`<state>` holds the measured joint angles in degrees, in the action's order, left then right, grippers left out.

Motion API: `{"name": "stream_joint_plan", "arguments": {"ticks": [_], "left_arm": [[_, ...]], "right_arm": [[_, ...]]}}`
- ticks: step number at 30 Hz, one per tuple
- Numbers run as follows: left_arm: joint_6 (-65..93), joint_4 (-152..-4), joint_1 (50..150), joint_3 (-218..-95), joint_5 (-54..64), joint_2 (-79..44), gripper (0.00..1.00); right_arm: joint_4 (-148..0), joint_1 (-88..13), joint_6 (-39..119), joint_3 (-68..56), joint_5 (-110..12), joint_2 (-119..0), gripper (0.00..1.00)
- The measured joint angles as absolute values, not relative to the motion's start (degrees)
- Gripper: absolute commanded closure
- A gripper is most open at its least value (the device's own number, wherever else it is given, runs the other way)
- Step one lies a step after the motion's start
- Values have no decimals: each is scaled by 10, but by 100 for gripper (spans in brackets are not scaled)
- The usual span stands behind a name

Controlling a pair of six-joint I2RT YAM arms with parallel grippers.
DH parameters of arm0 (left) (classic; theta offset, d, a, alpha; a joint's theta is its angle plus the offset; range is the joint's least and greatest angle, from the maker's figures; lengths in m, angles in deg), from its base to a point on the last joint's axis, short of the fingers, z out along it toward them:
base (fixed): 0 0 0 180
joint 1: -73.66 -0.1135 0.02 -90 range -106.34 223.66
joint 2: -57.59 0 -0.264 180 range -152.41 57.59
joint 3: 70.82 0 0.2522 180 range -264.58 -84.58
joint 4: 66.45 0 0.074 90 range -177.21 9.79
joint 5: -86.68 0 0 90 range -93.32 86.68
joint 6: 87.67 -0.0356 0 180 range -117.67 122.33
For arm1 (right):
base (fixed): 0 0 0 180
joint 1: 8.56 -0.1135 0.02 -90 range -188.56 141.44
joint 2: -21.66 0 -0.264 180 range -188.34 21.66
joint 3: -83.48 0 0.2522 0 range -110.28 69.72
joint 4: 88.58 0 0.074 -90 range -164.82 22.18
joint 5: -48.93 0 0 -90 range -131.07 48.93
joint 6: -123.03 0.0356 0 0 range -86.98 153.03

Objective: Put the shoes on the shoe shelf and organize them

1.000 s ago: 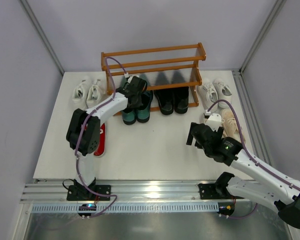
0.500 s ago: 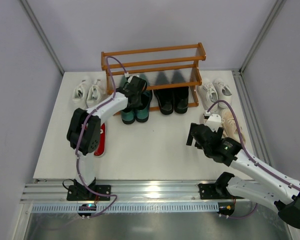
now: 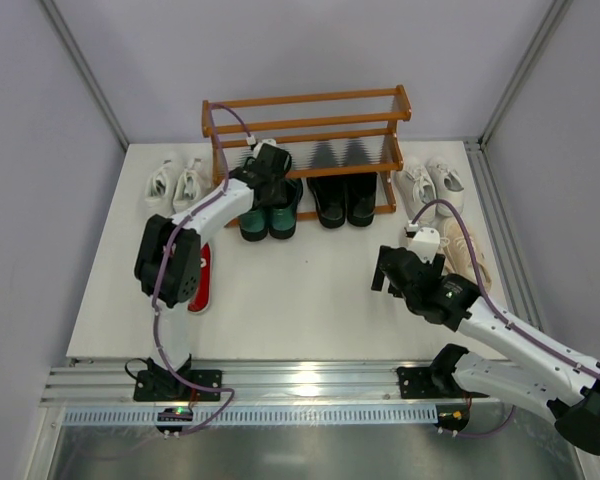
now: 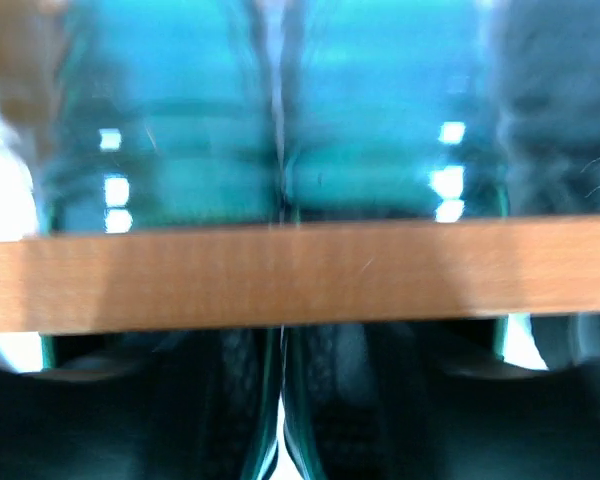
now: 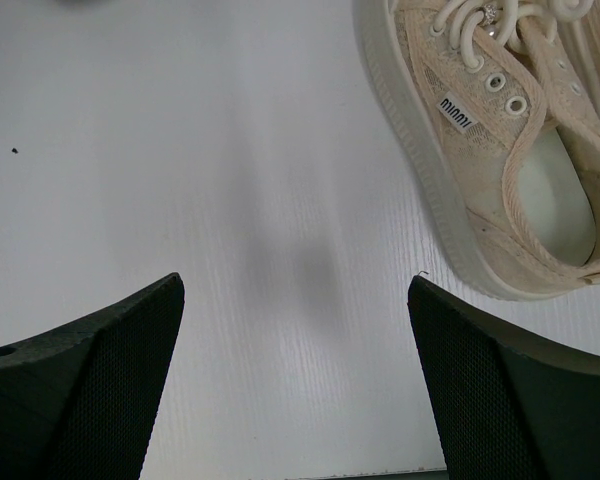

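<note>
A pair of white sneakers [image 3: 174, 181] sits side by side toward the far left corner of the counter [image 3: 300, 300], just left of the shoe shelf [image 3: 305, 128]. Nearer along the left edge, a red sneaker [image 3: 203, 278] shows only in part, tucked under the left arm's elbow.

The left arm reaches to the far edge, and the left hand [image 3: 266, 176] hangs at the front of the shelf's left half, over the green loafers [image 3: 259, 218]. Those loafers lie together on the bottom tier, heels poking out toward the near edge. From the wrist, a wooden rail crosses close in front and the glossy green uppers blur beyond it. This hand is about half open and opening, but I cannot tell whether it touches the loafers.

Just right of them, the black loafers [image 3: 345, 202] fill the rest of the bottom tier. The two upper tiers are bare slats.

Past the shelf's right post, a second white pair [image 3: 431, 184] rests near the far right corner. The beige sneakers [image 3: 462, 250] lie along the right edge, nearer to me.

The right hand [image 3: 398, 270] hovers over bare counter just left of the beige pair, fingers spread wide and holding nothing.
</note>
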<state>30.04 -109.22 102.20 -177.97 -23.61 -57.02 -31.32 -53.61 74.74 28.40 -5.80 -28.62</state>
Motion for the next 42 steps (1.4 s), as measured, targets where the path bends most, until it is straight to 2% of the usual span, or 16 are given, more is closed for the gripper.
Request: {"name": "stream_joint_plan", "arguments": {"ticks": [1, 5, 14, 21, 28, 35, 42], "left_arm": [[304, -1085, 1021, -1784, -237, -570, 31], [306, -1073, 1020, -1791, -237, -570, 17], [328, -1074, 1020, -1765, -232, -542, 5], [367, -1065, 1019, -1680, -211, -411, 0], [459, -953, 1020, -1576, -123, -307, 0], [651, -705, 1023, -1476, -20, -345, 0], [787, -617, 1048, -1474, -51, -395, 0]], "right_arm": [[-313, -536, 747, 284, -58, -286, 7], [-314, -536, 748, 284, -58, -286, 7], [-315, -536, 748, 285, -58, -286, 7], [-324, -536, 748, 293, -58, -286, 7], [-333, -536, 748, 304, -59, -286, 7], [-339, -536, 748, 306, -59, -278, 7], [-325, -536, 748, 314, -54, -228, 7]]}}
